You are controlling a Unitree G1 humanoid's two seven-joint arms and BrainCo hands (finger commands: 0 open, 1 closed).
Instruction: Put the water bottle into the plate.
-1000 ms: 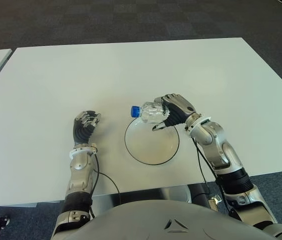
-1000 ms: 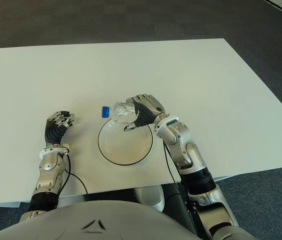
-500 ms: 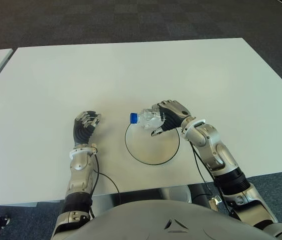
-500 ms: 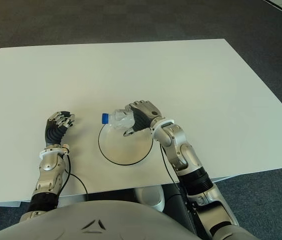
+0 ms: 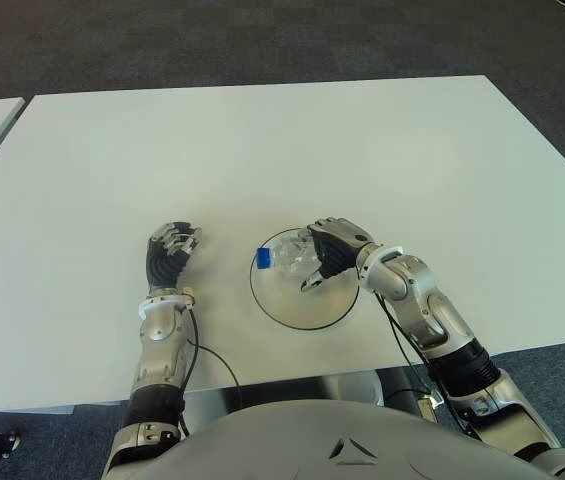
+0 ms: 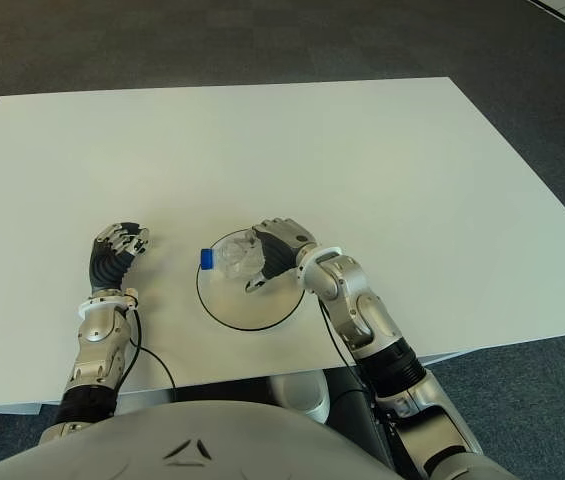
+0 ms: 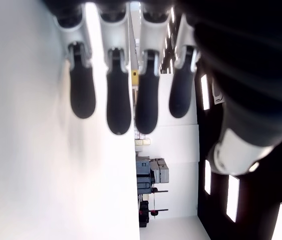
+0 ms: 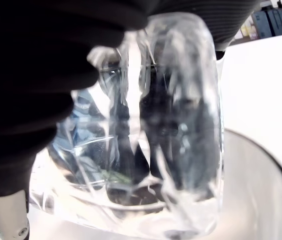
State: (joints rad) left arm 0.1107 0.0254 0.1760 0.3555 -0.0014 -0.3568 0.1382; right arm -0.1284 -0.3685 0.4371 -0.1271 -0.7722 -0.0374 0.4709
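— Lowering over the last second, the right robot hand (image 5: 330, 251) brought the water bottle (image 5: 284, 256) down over the plate (image 5: 307, 318)?
— Yes; its fingers were still wrapped round it, unreleased. The left robot hand (image 5: 170, 252) showed beside the plate, on the bench (image 5: 262, 140), fingers relaxed.

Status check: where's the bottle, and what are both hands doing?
Right hand shut on water bottle, lying sideways over the plate, not released. Left hand open, left of plate. Nothing in the way.
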